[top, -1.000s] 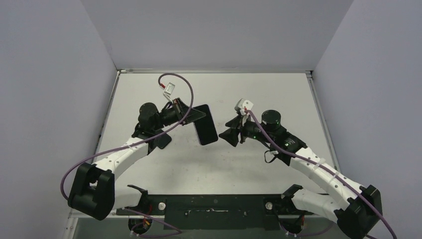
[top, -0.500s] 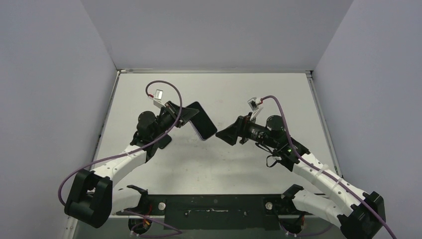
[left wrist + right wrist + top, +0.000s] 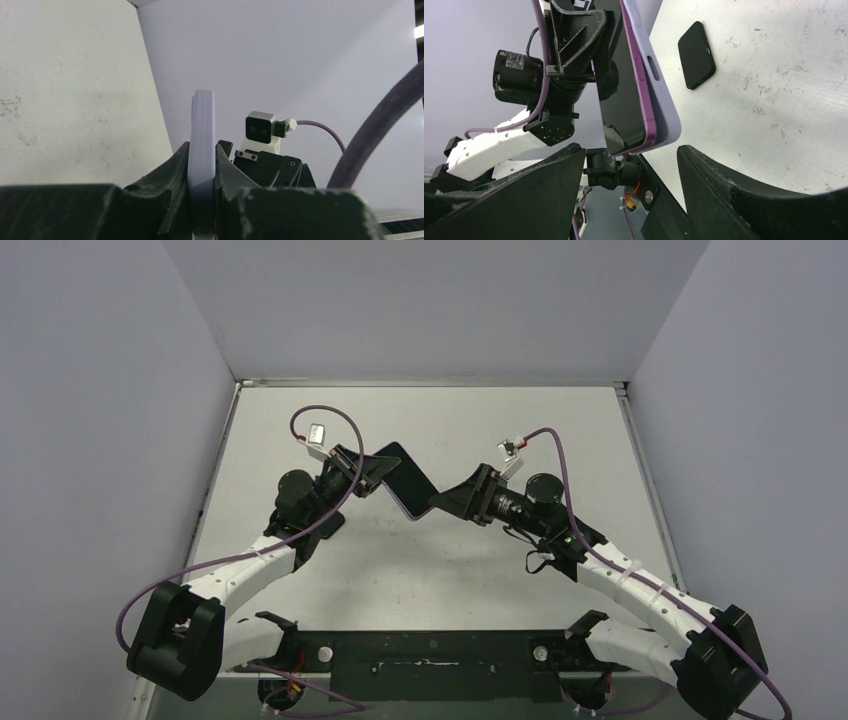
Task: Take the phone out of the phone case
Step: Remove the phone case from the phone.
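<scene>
Found the left gripper [image 3: 202, 165] closed on the lavender phone case [image 3: 202, 125], one finger pressed against each face, holding it edge-on and raised off the table [image 3: 480, 420]. Confirmed the phone [image 3: 621, 85] partly out of that case, with its dark screen turned away from the table and its purple frame standing out of the lavender lip along the visible long edge. Noted a dark flat rounded rectangle [image 3: 696, 54] lying on the table on the case's back side; cannot tell what it is. Found the right gripper [image 3: 631, 152] to the right of the case, fingers spread wide and bracketing the case's near corner. Observed a gap on both sides there, so the corner sits clear of both fingers. Confirmed from overhead the case slung between the two grippers, with the left gripper's grip at its left end and the right gripper's tips at its right end.
</scene>
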Robot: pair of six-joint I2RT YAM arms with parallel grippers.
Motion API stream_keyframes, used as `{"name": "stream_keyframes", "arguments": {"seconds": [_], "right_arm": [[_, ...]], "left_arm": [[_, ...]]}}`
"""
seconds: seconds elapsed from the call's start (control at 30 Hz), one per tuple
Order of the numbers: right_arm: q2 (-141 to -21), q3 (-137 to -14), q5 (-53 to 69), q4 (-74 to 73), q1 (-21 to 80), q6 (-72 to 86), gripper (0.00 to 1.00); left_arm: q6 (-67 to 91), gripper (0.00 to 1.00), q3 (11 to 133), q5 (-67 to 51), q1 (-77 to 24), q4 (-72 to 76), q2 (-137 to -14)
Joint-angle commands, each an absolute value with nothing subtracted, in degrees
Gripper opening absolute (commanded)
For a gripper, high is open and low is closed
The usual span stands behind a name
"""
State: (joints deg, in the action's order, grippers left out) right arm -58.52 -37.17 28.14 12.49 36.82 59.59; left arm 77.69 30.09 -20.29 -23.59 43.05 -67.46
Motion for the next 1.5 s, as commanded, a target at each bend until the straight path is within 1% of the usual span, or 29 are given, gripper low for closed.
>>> {"name": "stream_keyframes", "arguments": {"seconds": [0.0,0.17,0.27,0.43,0.6,0.93,1.47], "right_arm": [[-59.2,-36.1,29.2,20.3,36.7,63.7,0.67],[-59.3,-36.4,30.0,22.2,36.7,64.2,0.63],[-59.2,-36.8,30.0,21.3,36.7,64.0,0.62],[-57.7,-38.0,28.1,16.0,36.7,61.9,0.66],[-57.0,-38.9,27.1,13.8,36.7,60.9,0.67],[-56.3,-38.0,27.1,15.8,36.7,61.1,0.67],[-58.7,-36.1,28.0,21.1,36.7,64.3,0.64]], "left_arm": [[80.9,0.0,31.2,-19.6,-24.8,52.8,-67.6],[80.6,0.0,31.3,-19.2,-25.5,52.8,-67.8],[80.0,0.0,31.2,-18.7,-25.5,52.5,-67.8],[78.1,0.0,31.4,-17.7,-25.5,51.8,-67.5],[76.1,0.0,32.0,-17.5,-25.5,50.0,-66.8],[72.7,0.0,32.8,-17.2,-25.3,46.7,-65.8],[77.8,0.0,32.4,-18.4,-25.6,51.9,-66.6]]}}
